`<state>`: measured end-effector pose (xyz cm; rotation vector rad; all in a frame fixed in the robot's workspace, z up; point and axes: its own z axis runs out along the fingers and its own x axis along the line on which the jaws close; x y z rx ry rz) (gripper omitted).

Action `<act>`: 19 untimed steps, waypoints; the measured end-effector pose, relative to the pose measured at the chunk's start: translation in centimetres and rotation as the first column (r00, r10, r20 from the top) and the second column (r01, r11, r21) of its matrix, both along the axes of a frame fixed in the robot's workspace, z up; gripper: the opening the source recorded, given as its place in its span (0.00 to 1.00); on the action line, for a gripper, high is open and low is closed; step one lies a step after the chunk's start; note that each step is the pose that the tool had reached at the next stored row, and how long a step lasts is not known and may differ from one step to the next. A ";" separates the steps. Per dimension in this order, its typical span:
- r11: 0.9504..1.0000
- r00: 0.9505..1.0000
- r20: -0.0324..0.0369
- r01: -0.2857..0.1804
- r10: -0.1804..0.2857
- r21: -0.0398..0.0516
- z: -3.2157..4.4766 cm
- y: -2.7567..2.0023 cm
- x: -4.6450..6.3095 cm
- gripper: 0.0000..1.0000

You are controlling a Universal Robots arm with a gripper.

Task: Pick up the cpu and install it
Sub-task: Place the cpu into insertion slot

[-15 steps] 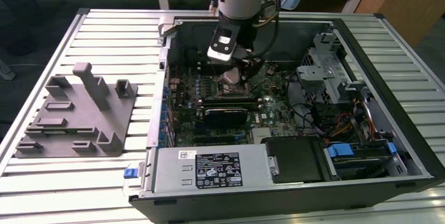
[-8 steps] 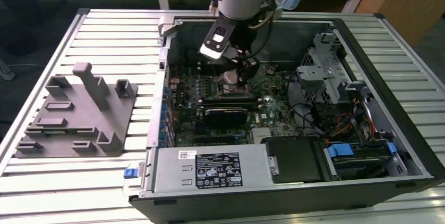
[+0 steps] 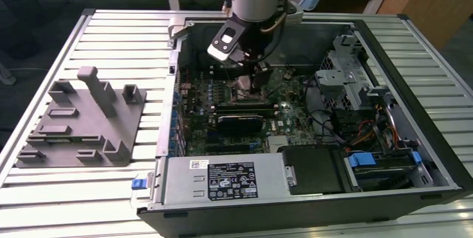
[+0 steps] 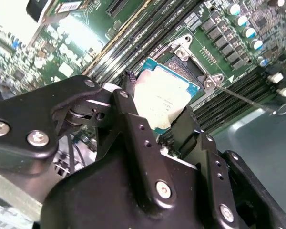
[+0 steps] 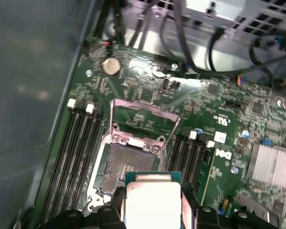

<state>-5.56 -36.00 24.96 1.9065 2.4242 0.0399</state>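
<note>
A slatted metal bench carries an open desktop computer case lying on its side. On the bench at the exterior view's left, apart from the case, sits a grey moulded fixture with upright posts. Inside the case, a green motherboard covers the floor. A grey power supply with a white label fills the near edge, a blue tab beside it. A metal drive cage and bundled cables occupy the exterior view's right. The first wrist view shows a round coin battery, black memory slots and a finned silver heatsink.
</note>
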 end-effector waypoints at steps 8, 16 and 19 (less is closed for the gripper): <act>0.989 0.989 0.000 0.145 -0.145 0.000 -0.24 0.00 0.0 0.55; 0.983 0.983 0.000 0.185 -0.185 0.000 -0.69 0.32 0.0 0.55; 0.982 0.982 -0.001 0.187 -0.187 -0.001 -1.05 0.67 0.0 0.55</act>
